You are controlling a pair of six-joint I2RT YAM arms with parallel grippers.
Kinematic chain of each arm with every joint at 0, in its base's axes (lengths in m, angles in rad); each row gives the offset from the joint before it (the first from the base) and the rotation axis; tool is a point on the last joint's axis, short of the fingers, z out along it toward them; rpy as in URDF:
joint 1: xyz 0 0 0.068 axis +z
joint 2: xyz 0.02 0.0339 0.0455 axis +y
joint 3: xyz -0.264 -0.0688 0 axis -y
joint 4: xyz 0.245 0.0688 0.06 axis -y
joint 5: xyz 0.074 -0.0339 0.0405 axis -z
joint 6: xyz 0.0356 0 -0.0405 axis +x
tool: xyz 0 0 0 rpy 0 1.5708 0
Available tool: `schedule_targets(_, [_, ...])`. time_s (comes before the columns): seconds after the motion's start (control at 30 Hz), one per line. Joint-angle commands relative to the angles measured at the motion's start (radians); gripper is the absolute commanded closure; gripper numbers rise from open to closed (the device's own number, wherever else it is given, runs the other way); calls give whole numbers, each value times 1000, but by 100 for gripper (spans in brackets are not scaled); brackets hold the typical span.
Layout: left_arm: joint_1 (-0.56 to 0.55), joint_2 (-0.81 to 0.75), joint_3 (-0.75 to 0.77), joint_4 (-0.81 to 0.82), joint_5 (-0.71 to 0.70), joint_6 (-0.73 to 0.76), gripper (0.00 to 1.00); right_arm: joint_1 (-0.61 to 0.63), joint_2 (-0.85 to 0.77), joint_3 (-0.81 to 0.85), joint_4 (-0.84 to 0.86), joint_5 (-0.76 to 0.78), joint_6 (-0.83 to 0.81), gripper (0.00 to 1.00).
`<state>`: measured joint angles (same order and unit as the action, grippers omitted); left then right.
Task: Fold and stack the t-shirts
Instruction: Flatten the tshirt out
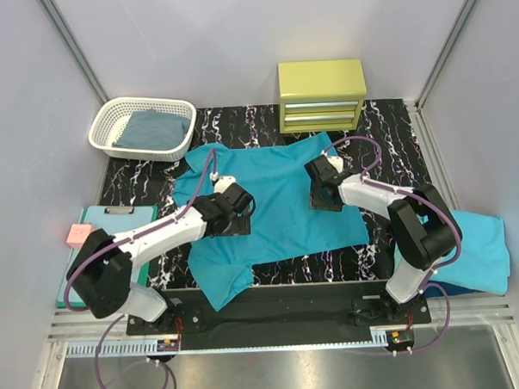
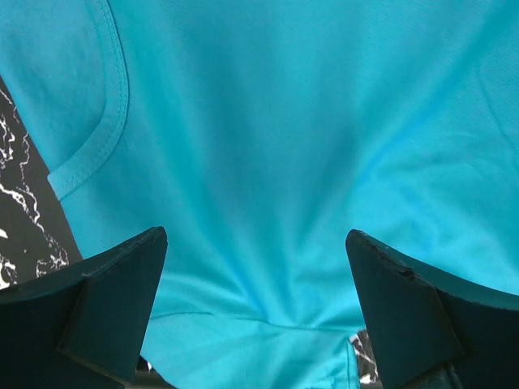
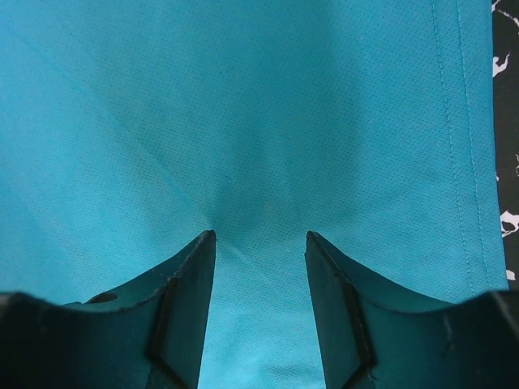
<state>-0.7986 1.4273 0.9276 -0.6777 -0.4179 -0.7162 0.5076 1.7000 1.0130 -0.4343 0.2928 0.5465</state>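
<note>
Teal t-shirt [image 1: 277, 202]: lies spread open and a little rumpled across the middle of the black marbled table [image 1: 387, 146], with one sleeve reaching towards the white basket [image 1: 143, 100] and the lower left corner hanging over the near table edge.

Left hand [image 1: 233, 215]: sits over the left part of that shirt, spread as wide as it goes. In the left wrist view, left hand [image 2: 255, 243] shows both dark fingers [image 2: 113, 300] well apart with smooth cloth between them and nothing gripped; cannot tell whether the tips touch the cloth. Curved stitched hem [image 2: 113, 105] at upper left, with bare table beside it.

Right hand [image 1: 324, 192]: sits over the right part of the same shirt, near its right edge. In the right wrist view, right hand [image 3: 259, 239] is partly spread, with a clear gap between the fingers. Tips appear pressed down on the cloth, and faint creases run towards the left tip. No fold seen pinched between them. Double-stitched hem [image 3: 462, 121] runs down the right side, just beside a strip of table.

Folded blue-grey t-shirt [image 1: 153, 128]: rests inside the basket at far left.

Lighter turquoise t-shirt [image 1: 481, 245]: lies folded flat at the right, beyond the right arm.

Yellow-green drawer box [image 1: 321, 95]: stands at the far table edge, just behind the spread shirt.

Mint-green clipboard [image 1: 114, 216]: lies at the left, partly under the left arm, with a pink block [image 1: 78, 235] at its left edge.
</note>
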Motion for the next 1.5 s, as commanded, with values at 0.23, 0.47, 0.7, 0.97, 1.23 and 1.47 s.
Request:
schedule_targets(0.23, [67, 116, 68, 72, 82, 44, 4, 5, -17, -7, -78, 17, 33, 46])
schedule_targets(0.47, [95, 251, 134, 58, 132, 81, 5, 3, -39, -36, -161, 2, 63, 51])
schedule_targets(0.7, [98, 305, 174, 55, 151, 86, 6, 3, -39, -65, -222, -17, 58, 55])
schedule_targets(0.97, [102, 354, 197, 53, 163, 109, 6, 8, -86, -139, -242, -86, 96, 55])
schedule_targets(1.23, [107, 354, 180, 53, 151, 138, 7, 75, -118, -165, -279, -158, 156, 55])
schedule_targets(1.47, [105, 247, 172, 32, 131, 152, 7, 86, -210, -85, -305, -28, 179, 21])
